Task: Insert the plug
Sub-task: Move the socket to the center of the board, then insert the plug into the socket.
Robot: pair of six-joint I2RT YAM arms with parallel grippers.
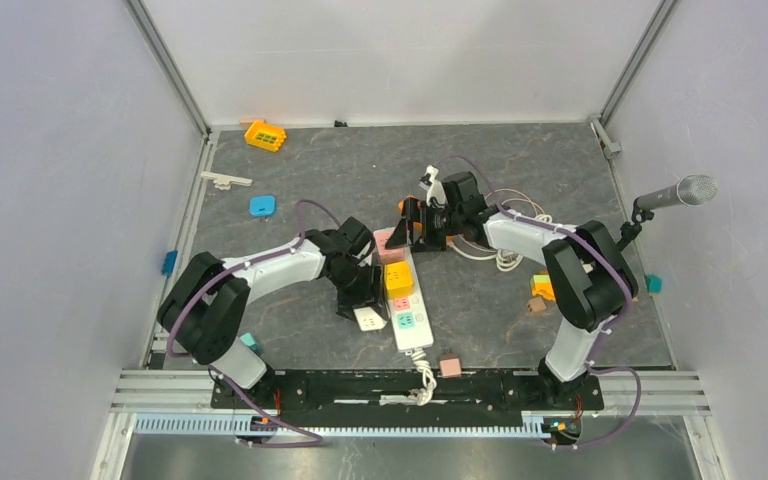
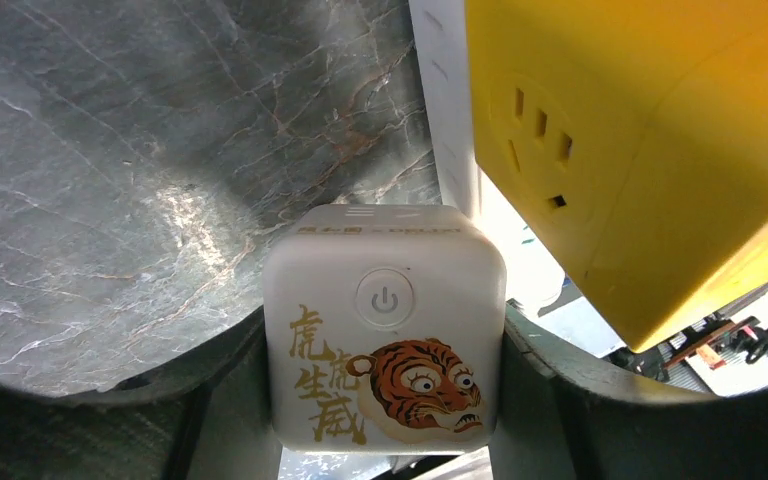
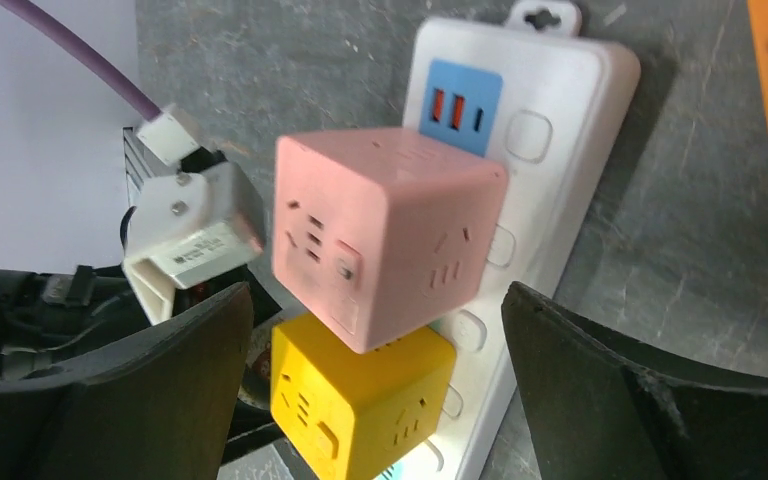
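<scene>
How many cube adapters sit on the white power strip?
2: the pink cube at the power strip's USB end, the yellow cube next to it. A white cube is in the left gripper.

An overhead view faces down on the table (image 1: 360, 180); both close wrist views share the power strip (image 3: 570, 200).

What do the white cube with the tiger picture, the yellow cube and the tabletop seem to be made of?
The white cube is likely moulded plastic with a satin finish: rounded edges, printed tiger. The yellow cube is likely plastic too, smooth, with moulded socket slots. The tabletop looks like grey veined stone, possibly a printed laminate; it shows glossy highlights.
</scene>
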